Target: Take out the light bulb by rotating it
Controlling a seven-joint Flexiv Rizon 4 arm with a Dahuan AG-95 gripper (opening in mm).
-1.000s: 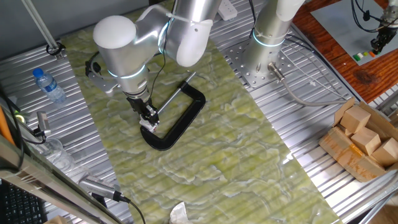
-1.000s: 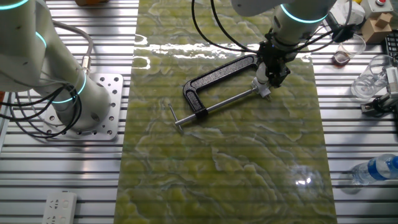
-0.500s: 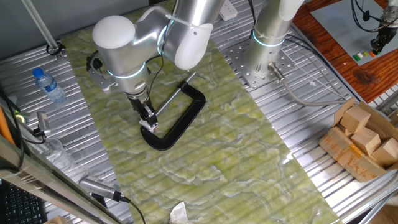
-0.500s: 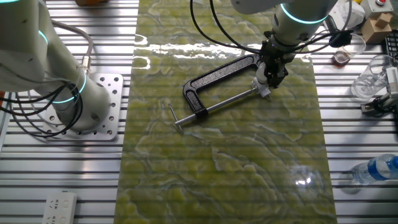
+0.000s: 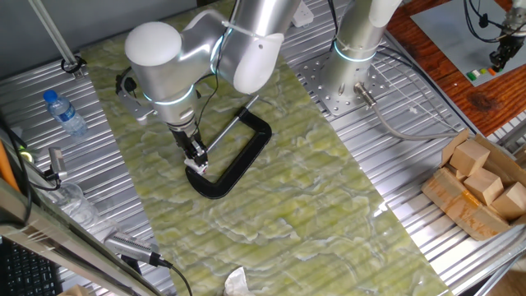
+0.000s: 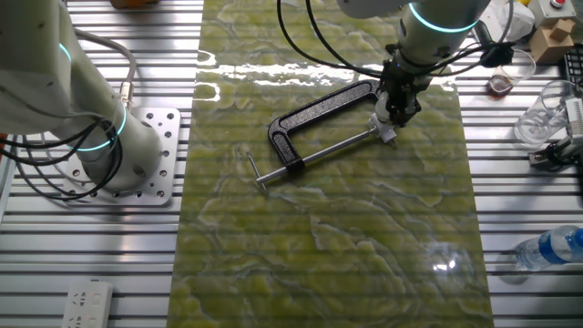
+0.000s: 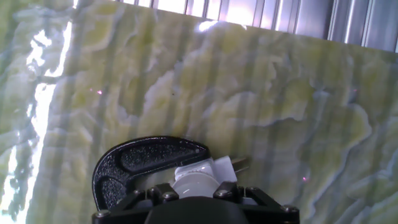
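Black C-clamp (image 5: 234, 160) hems the light bulb (image 7: 194, 181), pinched by the pincer (image 7: 196, 194); water bottle (image 5: 64, 113) well apart.

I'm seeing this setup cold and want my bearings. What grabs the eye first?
The silver arm bends low over the green marbled mat, its gripper down on the small white light bulb. The bulb sits at one end of a black C-clamp lying mid-mat. At the table's edge stands a water bottle.

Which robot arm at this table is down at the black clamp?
The arm with the big white rounded joint: its gripper sits over the light bulb at the black C-clamp. The same arm stands on its bolted base plate.
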